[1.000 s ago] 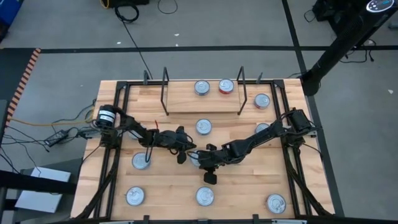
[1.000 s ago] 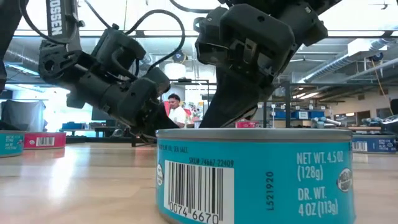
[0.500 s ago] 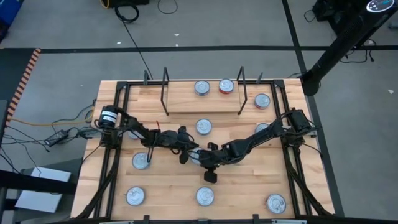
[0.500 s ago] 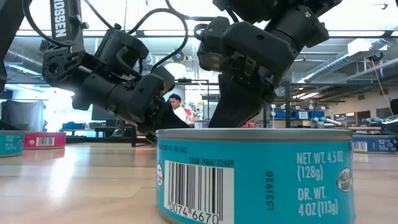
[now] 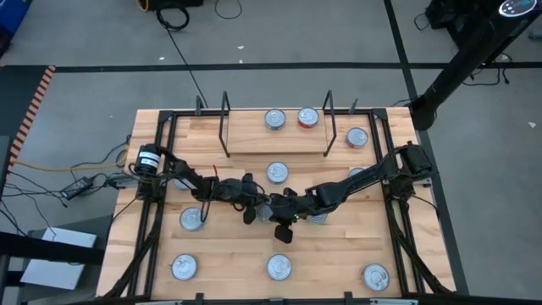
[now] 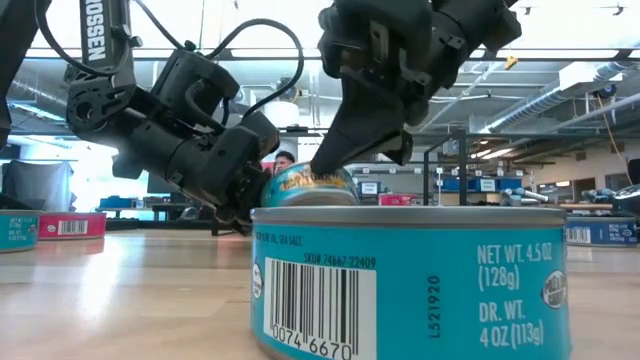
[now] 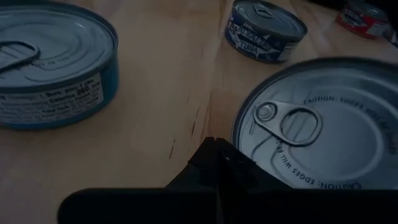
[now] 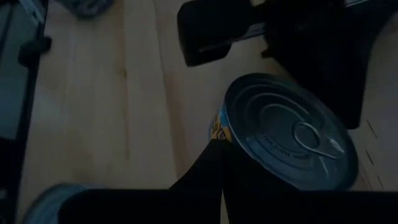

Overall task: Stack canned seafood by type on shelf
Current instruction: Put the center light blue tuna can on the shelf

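- Tabletop (image 5: pixel 237 254) fills the high view's lower centre, tins scattered across it.
- Shelf (image 5: pixel 275 140) at upper centre, two tins (image 5: pixel 275 119) on it.
- Left gripper (image 5: pixel 251 206) and right gripper (image 5: pixel 278 216), fingers pressed together, flank a tilted tin (image 6: pixel 308 186) mid-frame.

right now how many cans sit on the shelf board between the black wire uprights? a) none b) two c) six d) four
b: in the high view two cans sit side by side on the shelf, a blue-sided one and a red-sided one.
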Motion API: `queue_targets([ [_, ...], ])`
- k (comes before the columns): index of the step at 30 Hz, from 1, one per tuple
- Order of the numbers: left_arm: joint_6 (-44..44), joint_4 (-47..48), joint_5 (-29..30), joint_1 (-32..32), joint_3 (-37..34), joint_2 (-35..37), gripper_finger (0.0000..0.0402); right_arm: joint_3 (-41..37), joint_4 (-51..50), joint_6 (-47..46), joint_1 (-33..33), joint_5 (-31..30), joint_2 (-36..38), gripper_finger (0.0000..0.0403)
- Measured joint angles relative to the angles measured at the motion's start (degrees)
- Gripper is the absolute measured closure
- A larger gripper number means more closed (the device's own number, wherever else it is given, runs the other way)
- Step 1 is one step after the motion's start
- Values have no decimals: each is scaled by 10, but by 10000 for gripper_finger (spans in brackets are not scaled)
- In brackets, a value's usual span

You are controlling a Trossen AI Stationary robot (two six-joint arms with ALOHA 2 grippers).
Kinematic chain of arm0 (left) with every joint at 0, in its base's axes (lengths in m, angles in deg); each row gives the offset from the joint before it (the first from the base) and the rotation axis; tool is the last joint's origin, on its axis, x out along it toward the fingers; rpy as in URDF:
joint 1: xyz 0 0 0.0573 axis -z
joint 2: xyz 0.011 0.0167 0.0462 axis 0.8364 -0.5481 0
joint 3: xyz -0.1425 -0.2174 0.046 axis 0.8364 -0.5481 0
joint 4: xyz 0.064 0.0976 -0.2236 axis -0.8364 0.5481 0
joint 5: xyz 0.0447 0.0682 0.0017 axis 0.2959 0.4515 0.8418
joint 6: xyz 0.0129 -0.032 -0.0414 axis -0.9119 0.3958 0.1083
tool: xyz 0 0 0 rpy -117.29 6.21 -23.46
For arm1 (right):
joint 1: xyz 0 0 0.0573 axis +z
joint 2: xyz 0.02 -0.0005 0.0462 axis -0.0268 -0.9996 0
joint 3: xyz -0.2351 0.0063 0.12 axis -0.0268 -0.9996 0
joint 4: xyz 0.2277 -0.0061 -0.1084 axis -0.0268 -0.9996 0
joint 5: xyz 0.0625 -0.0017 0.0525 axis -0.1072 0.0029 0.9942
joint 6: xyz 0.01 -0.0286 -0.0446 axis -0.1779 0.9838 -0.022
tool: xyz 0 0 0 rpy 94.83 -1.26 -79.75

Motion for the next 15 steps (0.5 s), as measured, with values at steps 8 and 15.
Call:
queue_targets([
  [8, 8, 13, -13, 8, -1, -1, 401, 1, 13, -65, -14, -4, 10, 394],
  [15, 11, 6, -26, 24, 1, 0, 401, 2, 16, -78, -27, -13, 10, 394],
])
